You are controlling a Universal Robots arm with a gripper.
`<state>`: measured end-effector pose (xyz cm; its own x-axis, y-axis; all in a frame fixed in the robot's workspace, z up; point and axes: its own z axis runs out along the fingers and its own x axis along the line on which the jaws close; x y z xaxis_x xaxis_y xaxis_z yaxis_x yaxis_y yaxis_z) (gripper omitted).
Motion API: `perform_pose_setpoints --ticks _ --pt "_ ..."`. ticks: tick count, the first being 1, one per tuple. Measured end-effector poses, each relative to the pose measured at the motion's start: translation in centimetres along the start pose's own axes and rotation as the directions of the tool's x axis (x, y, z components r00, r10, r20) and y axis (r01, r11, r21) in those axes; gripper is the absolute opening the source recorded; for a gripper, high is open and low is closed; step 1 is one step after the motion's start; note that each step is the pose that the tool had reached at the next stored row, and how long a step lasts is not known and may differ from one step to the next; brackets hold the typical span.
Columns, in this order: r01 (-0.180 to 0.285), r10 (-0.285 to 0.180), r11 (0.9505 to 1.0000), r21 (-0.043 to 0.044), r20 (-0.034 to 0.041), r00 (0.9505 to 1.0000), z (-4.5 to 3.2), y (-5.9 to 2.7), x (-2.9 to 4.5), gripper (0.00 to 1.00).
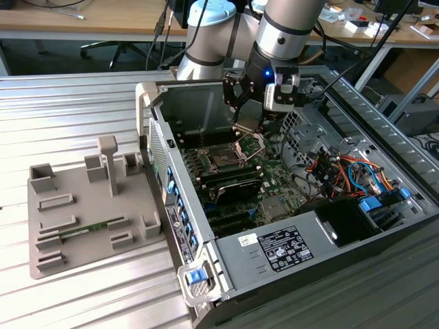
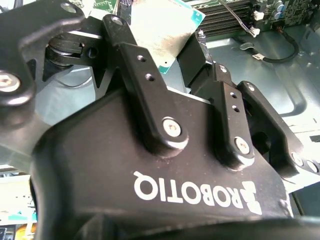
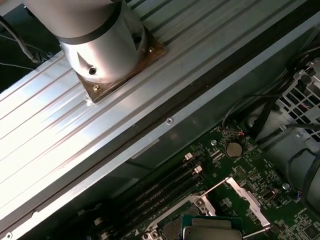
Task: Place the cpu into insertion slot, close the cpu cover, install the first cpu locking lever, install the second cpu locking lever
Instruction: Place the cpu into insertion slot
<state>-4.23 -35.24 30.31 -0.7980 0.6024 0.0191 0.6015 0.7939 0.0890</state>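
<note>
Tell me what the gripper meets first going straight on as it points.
Probably the insertion slot below the gripper, which holds the cpu; the open cpu cover stands close, depth unclear.

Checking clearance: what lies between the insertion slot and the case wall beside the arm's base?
In the first wrist view, long black memory slots lie between the insertion slot and case wall.

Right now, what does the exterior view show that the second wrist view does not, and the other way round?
The exterior view adds the grey fixture tray on the ribbed table, the insertion slot, and the cpu cover standing open beside it. The second wrist view adds a close look at the cpu, pinched between two black fingers. Both share the claw, the memory slots and the computer case.
</note>
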Motion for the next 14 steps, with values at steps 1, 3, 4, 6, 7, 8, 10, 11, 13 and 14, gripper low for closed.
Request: perform_pose_setpoints --ticks 1,3,4,6,7,8,10,11,13,14 --pt "-0.003 0.003 1.0000 0.0000 0.0002 1.0000 0.00 0.00 0.00 0.54" --pt "-0.008 0.008 1.0000 -0.0001 0.0007 1.0000 0.01 0.00 0.00 0.54" --pt "-0.011 0.011 0.9999 -0.0003 0.0010 0.9999 0.02 0.00 0.00 0.54" --pt "-0.015 0.015 0.9999 -0.0004 0.0013 0.9999 0.02 0.00 0.00 0.54" --pt "-0.017 0.017 0.9999 -0.0004 0.0015 0.9999 0.02 0.00 0.00 0.54" --pt "-0.019 0.019 0.9998 -0.0003 0.0017 0.9998 0.02 0.00 0.00 0.54" --pt "-0.023 0.023 0.9997 -0.0005 0.0021 0.9997 0.03 0.00 0.00 0.54" --pt "-0.026 0.026 0.9997 -0.0005 0.0023 0.9997 0.03 0.00 0.00 0.54" --pt "-0.029 0.029 0.9996 -0.0006 0.0025 0.9996 0.04 0.00 0.00 0.54" --pt "-0.031 0.031 0.9995 -0.0007 0.0027 0.9995 0.04 0.00 0.00 0.54"
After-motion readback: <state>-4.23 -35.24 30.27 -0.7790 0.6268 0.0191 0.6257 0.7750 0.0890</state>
